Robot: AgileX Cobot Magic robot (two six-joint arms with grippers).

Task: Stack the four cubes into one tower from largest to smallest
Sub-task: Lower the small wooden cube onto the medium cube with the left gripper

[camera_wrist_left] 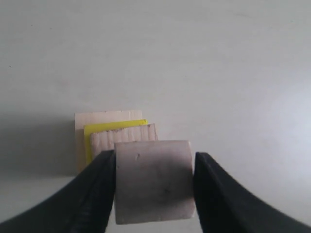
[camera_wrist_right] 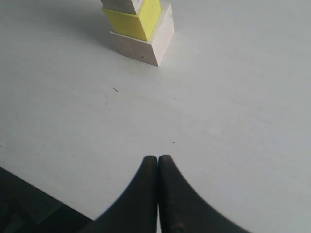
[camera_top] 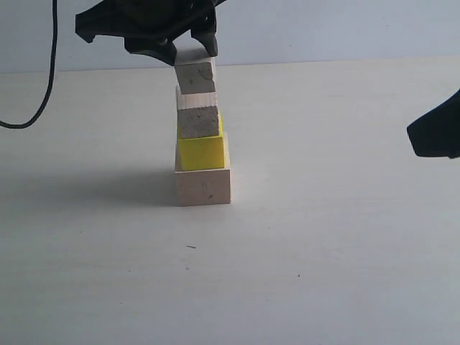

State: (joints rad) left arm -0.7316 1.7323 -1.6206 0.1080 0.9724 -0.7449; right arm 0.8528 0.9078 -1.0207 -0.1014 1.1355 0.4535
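Wood cube (camera_top: 195, 77) sits gripped in left tool (camera_top: 190, 54) directly over three-cube stack (camera_top: 203, 154); right tool (camera_wrist_right: 158, 165) closed, well apart.

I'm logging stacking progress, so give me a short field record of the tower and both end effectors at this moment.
base: largest pale wood cube, on the table
second: yellow cube
third: small wood cube
top: tiniest cube, tilted, not yet released
left end effector: closed on the tiniest cube
right end effector: shut, empty, apart from the tower
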